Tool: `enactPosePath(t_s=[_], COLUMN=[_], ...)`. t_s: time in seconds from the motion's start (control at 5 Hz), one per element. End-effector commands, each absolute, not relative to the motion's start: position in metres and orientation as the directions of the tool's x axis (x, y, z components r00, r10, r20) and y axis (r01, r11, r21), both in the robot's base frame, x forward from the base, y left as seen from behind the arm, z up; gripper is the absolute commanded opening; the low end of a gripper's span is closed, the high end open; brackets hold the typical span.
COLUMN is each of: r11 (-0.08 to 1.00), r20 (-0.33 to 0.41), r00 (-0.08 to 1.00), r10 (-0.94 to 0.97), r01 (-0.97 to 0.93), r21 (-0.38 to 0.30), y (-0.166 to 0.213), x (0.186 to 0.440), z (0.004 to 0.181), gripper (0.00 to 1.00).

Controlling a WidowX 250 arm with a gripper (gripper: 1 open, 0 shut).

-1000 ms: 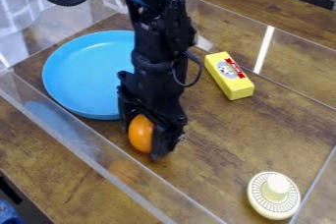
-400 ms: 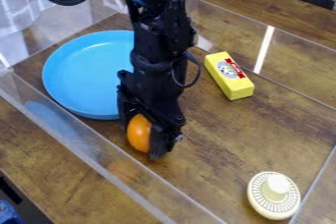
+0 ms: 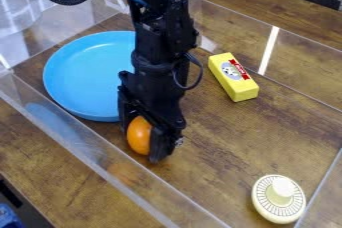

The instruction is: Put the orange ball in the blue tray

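Fingers of the black gripper (image 3: 154,137) are down around the orange ball (image 3: 140,135), one dark fingertip to the right of it and more dark gripper parts just above and to its left! They stand apart by roughly the ball's width, with the ball between them, though whether they really pinch it or only flank it, I cannot tell from this view. Part of the orange skin peeks out on the near side, the rest hidden behind the black metalwork. And the ball sits low, at or close to the brown wooden table (image 3: 221,157), outside the blue tray (image 3: 88,77), just beside its near right edge. Over to the left lies that tray, wide and round, its right side partly covered by the arm. Across on the right, the yellow rectangular block (image 3: 234,77) rests well apart from the ball, and nearer the camera sits the cream ribbed disc (image 3: 279,200), also clear of the fingers.
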State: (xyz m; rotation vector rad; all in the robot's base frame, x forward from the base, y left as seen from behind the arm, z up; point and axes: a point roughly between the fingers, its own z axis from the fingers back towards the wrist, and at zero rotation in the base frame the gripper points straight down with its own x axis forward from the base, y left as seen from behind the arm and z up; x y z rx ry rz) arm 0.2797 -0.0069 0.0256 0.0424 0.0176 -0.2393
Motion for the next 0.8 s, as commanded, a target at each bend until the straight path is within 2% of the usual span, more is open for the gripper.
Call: enactPosePath(t_s=[0.0,0.6], r11=[0.965,0.960], r20=[0.039,0.031], r00=[0.966,0.962], r10=[-0.257,-0.273], r01=[0.254,0.270], r21=[0.060,0.071], y=[-0.0085,-0.0055], x=[0.2873,0.2853], z=[0.0462,0.0547], gripper=[0.00,0.00])
